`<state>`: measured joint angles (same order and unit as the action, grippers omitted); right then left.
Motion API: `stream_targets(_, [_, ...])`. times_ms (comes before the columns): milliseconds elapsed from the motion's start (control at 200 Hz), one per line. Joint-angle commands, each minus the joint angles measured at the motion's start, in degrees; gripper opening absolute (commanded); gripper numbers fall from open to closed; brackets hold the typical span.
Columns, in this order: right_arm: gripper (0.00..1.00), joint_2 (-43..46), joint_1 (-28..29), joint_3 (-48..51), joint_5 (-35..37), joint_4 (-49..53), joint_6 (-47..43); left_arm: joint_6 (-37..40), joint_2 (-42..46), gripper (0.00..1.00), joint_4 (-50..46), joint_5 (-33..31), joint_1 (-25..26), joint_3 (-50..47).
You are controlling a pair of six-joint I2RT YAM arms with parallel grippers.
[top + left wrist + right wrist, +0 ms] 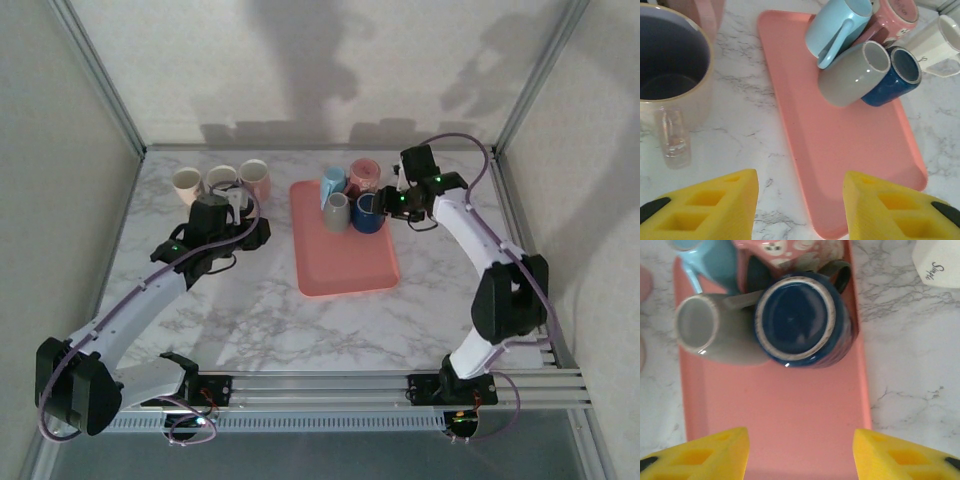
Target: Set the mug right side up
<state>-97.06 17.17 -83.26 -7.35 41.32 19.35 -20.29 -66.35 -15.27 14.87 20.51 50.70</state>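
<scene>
LEFT GRIPPER [800, 200]: jaws half apart, empty, above table left of tray [855, 150] | DARK BLUE MUG [795, 320]: base up, tray's far right corner, just beside grey mug [715, 335] | RIGHT GRIPPER [800, 450]: jaws half apart, empty, above it | RISK: descending finger strikes grey mug; glazed wall slips mid-turn.

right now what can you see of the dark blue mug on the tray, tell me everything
The dark blue mug looks like glossy glazed ceramic. A pale unglazed ring circles the flat end facing up, which looks like its base, so it seems to stand upside down. Its dark handle juts toward the tray's edge. It sits at one end of the pink tray, tight against the grey mug, with a pink mug just behind. Nothing grips it.
</scene>
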Motion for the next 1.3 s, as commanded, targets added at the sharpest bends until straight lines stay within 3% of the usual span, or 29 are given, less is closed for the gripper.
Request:
stream_targets(0, [0.55, -4.12, -1.50, -3.59, -2.09, -0.65, -0.54, -2.27, 1.68, 0.48, 4.21, 3.12, -0.14, -1.35])
stream_targets(406, [0.55, -16.21, -4.19, -12.73, -5.69, -1.33, 1.29, -5.20, 4.76, 0.49, 6.74, 4.04, -0.15, -5.41])
stream_targets(761, [0.48, -20.50, -4.64, -14.04, -9.55, -1.86, 3.74, -6.42, 6.66, 0.49, 7.04, 3.41, -0.18, -5.53])
stream_targets(981, [0.34, -16.84, -4.59, -7.48, -9.26, -3.93, 5.30, -7.53, 6.76, 0.49, 7.87, 3.74, -0.06, -6.41])
stream_targets(1292, [0.31, -6.94, -2.75, 7.86, -10.53, -7.13, 7.29, -8.25, 6.85, 0.49, 9.45, 3.80, 0.02, -7.43])
